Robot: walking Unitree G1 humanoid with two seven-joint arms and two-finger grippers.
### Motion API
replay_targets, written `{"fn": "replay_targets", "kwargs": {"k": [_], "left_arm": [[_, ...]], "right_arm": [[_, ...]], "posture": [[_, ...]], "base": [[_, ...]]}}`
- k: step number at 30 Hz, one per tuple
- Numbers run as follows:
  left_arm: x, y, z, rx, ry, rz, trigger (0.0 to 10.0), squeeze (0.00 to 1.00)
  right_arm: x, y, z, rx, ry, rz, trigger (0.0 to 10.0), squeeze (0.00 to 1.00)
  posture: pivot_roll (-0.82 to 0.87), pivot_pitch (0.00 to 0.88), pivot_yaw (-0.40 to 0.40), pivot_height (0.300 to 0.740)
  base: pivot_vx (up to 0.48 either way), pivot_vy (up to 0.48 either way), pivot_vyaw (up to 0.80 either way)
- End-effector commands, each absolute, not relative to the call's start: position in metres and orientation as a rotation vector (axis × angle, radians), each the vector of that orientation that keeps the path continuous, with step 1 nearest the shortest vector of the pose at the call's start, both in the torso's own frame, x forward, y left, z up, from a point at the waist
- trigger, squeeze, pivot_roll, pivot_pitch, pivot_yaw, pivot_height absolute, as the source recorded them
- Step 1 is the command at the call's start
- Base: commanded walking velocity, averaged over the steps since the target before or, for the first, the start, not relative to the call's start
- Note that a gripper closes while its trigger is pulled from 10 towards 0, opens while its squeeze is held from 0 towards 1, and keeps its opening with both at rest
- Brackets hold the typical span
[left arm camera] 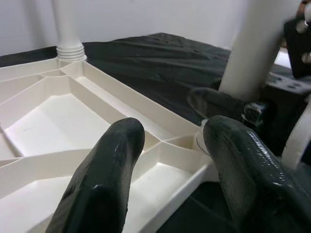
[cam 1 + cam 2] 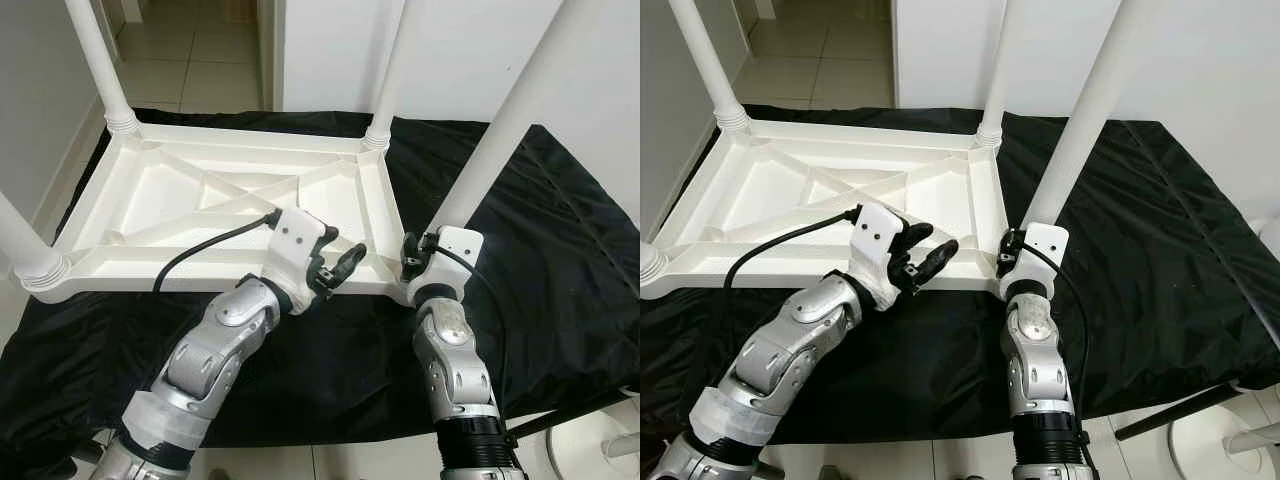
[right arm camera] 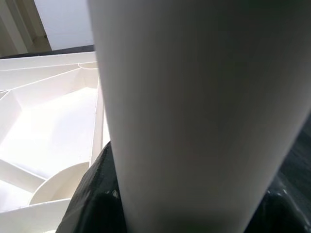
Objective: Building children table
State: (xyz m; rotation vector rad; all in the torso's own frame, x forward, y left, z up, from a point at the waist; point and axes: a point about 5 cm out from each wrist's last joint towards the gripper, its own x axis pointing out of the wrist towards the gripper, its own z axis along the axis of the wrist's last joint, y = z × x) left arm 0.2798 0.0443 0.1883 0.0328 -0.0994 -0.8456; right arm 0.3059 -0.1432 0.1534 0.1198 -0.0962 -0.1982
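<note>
A white plastic children's table (image 2: 180,200) lies upside down on a black cloth, its ribbed underside facing up. Legs stand at the far left (image 2: 100,70), far right (image 2: 390,80) and near left (image 2: 20,245) corners. The near right leg (image 2: 510,130) leans up to the right out of its corner socket. My right gripper (image 2: 418,252) is shut on the base of that leg; the leg (image 3: 194,97) sits between its black fingers (image 3: 92,194). My left gripper (image 2: 340,256) hovers open just above the table's near rim (image 1: 184,179), left of the leg, holding nothing.
The black cloth (image 2: 560,260) covers a low platform under the table and stretches out to the right. Tiled floor (image 2: 190,60) and a doorway lie beyond, with white walls behind. A white round object (image 2: 600,440) stands on the floor at the lower right.
</note>
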Motion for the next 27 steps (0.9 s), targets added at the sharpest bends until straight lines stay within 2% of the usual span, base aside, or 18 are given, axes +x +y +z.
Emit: {"fn": "replay_targets", "kwargs": {"k": [1, 2, 3, 13, 14, 16, 19, 21, 22, 24, 27], "left_arm": [[0.27, 0.036, 0.184, 0.065, -0.091, -1.073, 10.0, 0.0], [0.268, 0.037, 0.183, 0.069, -0.088, -1.079, 10.0, 0.0], [0.268, 0.038, 0.182, 0.079, -0.085, -1.083, 10.0, 0.0], [0.266, 0.04, 0.178, 0.109, -0.068, -1.144, 10.0, 0.0], [0.266, 0.04, 0.178, 0.118, -0.068, -1.152, 10.0, 0.0], [0.265, 0.04, 0.178, 0.126, -0.07, -1.157, 10.0, 0.0], [0.265, 0.04, 0.181, 0.107, -0.074, -1.157, 10.0, 0.0], [0.265, 0.04, 0.181, 0.107, -0.074, -1.157, 10.0, 0.0], [0.265, 0.038, 0.181, 0.106, -0.078, -1.155, 10.0, 0.0], [0.265, 0.038, 0.181, 0.106, -0.078, -1.155, 10.0, 0.0], [0.265, 0.036, 0.183, 0.104, -0.09, -1.153, 10.0, 0.0]], "right_arm": [[0.299, -0.158, 0.143, 0.147, -0.052, -0.27, 10.0, 0.91], [0.298, -0.16, 0.144, 0.149, -0.07, -0.257, 10.0, 0.91], [0.298, -0.16, 0.146, 0.153, -0.087, -0.241, 10.0, 1.0], [0.293, -0.174, 0.149, 0.12, -0.104, -0.1, 10.0, 1.0], [0.292, -0.178, 0.15, 0.109, -0.099, -0.048, 10.0, 0.0], [0.292, -0.181, 0.15, 0.102, -0.095, -0.014, 10.0, 0.0], [0.295, -0.191, 0.152, 0.054, -0.084, 0.137, 10.0, 0.0], [0.295, -0.191, 0.152, 0.054, -0.084, 0.137, 10.0, 0.0], [0.299, -0.196, 0.15, 0.002, -0.065, 0.235, 10.0, 0.0], [0.299, -0.196, 0.15, 0.002, -0.065, 0.235, 10.0, 0.0], [0.305, -0.198, 0.149, -0.041, -0.051, 0.332, 10.0, 0.0]], "posture": [[-0.08, 0.062, -0.029, 0.74], [-0.08, 0.058, -0.022, 0.74], [-0.08, 0.051, -0.02, 0.74], [-0.1, 0.043, -0.027, 0.74], [-0.09, 0.047, -0.031, 0.74], [-0.09, 0.047, -0.031, 0.74], [-0.09, 0.054, -0.032, 0.74], [-0.09, 0.054, -0.032, 0.74], [-0.09, 0.041, -0.031, 0.74], [-0.09, 0.041, -0.031, 0.74], [-0.09, 0.032, -0.028, 0.74]], "base": [[0.0, 0.0, 0.0], [0.0, 0.0, 0.0], [0.0, 0.0, 0.0], [0.0, 0.0, 0.0], [0.0, 0.0, 0.0], [0.0, 0.0, 0.0], [0.0, 0.0, 0.0], [0.0, 0.0, 0.0], [0.0, 0.0, 0.0], [0.0, 0.0, 0.0], [0.0, 0.0, 0.0]]}}
